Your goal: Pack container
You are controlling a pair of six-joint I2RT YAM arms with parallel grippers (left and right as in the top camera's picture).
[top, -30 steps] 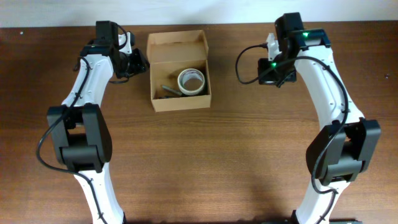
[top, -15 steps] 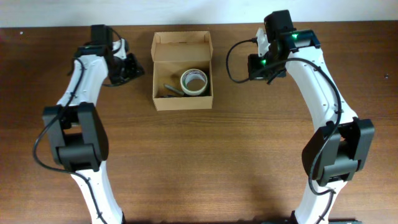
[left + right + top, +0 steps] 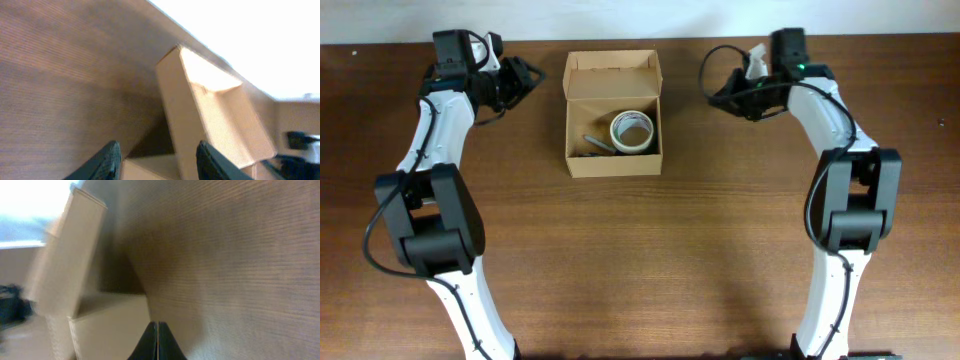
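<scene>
The container point(image 3: 613, 160) is a tan cardboard box at the back middle of the table, its flap lid point(image 3: 613, 74) standing open at the far side. Inside lie a white tape roll point(image 3: 630, 131) and a dark pen-like item point(image 3: 594, 145). My left gripper point(image 3: 528, 72) is open and empty, left of the lid and pointing at it; the left wrist view shows the container point(image 3: 210, 115) between its fingers point(image 3: 157, 160). My right gripper point(image 3: 717, 92) is shut and empty, right of the box; the right wrist view shows the container's wall point(image 3: 107, 325) beside the closed fingertips point(image 3: 157, 340).
The brown wooden table point(image 3: 650, 260) stretches in front of the box. Its back edge point(image 3: 650, 40) runs just behind the box and both grippers. Both arm bases stand at the front left and front right.
Both wrists have swung toward the table's back edge. The left gripper rose to the lid's left side. The right gripper turned to point left at the box. The box has shifted slightly right and straightened.
</scene>
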